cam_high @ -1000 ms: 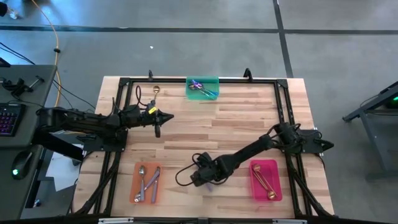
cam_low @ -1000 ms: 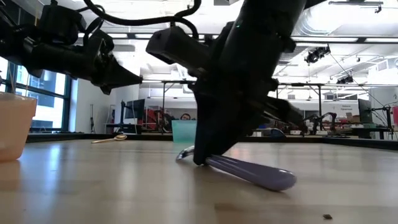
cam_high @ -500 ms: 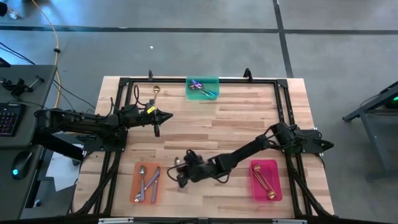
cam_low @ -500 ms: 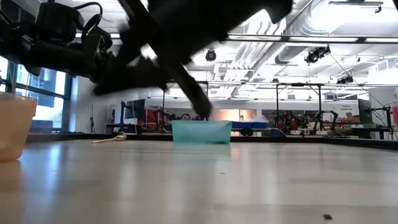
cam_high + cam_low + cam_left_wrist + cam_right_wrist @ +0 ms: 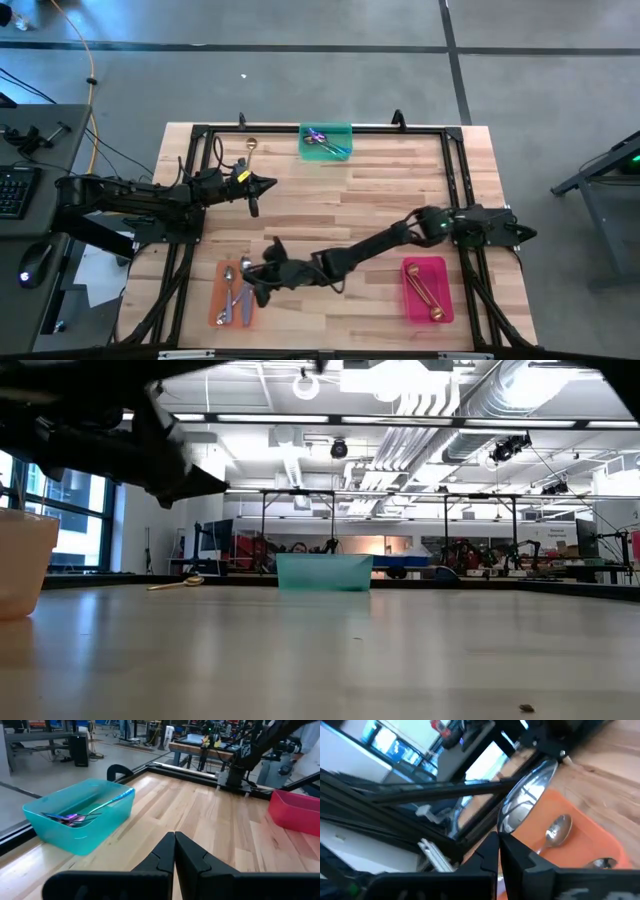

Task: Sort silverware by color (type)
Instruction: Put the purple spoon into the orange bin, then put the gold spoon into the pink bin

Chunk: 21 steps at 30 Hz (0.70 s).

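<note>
My right gripper (image 5: 257,282) reaches across to the near-left of the table and hovers over the orange tray (image 5: 222,310), shut on a silver spoon (image 5: 527,800). More silver spoons (image 5: 240,295) lie in that tray. The green tray (image 5: 326,150) at the far edge holds iridescent spoons (image 5: 75,816). Gold spoons (image 5: 425,293) lie in the pink tray (image 5: 412,305). One gold spoon (image 5: 251,147) lies flat on the table at the far left. My left gripper (image 5: 175,844) is shut on nothing and hovers left of centre (image 5: 254,192). My right gripper pinches the silver spoon by its handle just below the bowl (image 5: 504,827), between the two fingers. The bowl (image 5: 530,795) sticks out past the fingertips. The spoon is lifted clear, above the orange tray (image 5: 585,842). The rest of the handle is hidden by the fingers.
A black frame (image 5: 320,128) runs around the table's edges. The bare wood in the middle (image 5: 350,205) is open. In the low view the green tray (image 5: 323,571) and the gold spoon (image 5: 185,581) sit far back, and the orange tray (image 5: 20,575) stands at the left.
My right gripper, which was down on the table near its middle near edge with the spoon, has lifted it clear and carried it toward the table's left, to above the orange tray. In the low view the spoon has left the tabletop.
</note>
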Each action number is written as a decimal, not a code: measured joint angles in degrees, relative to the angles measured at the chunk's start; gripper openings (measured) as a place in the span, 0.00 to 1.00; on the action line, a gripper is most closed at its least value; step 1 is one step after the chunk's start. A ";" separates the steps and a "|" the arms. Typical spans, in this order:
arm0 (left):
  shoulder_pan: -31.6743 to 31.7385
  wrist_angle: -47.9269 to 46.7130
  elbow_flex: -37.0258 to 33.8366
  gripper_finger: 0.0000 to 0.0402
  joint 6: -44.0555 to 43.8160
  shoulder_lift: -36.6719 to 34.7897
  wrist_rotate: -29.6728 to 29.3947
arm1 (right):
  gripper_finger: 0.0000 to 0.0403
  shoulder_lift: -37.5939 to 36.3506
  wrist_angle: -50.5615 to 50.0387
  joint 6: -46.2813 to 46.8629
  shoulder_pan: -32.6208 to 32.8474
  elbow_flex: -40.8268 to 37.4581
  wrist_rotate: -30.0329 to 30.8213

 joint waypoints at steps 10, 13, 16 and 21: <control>0.00 -0.19 0.00 0.00 -0.63 0.02 -0.09 | 0.00 10.08 -8.93 0.75 -1.89 14.18 -6.66; 0.00 -0.31 0.00 0.00 -0.66 0.02 -0.07 | 0.01 10.25 -11.43 1.27 -1.92 14.20 -7.24; 0.00 -0.44 0.00 0.00 -1.19 0.02 -0.07 | 0.05 10.21 -12.75 0.95 -1.97 14.26 -8.00; 0.00 -0.95 0.00 0.00 -1.66 0.02 -0.07 | 0.17 10.09 -12.76 -2.15 -2.43 14.26 -12.00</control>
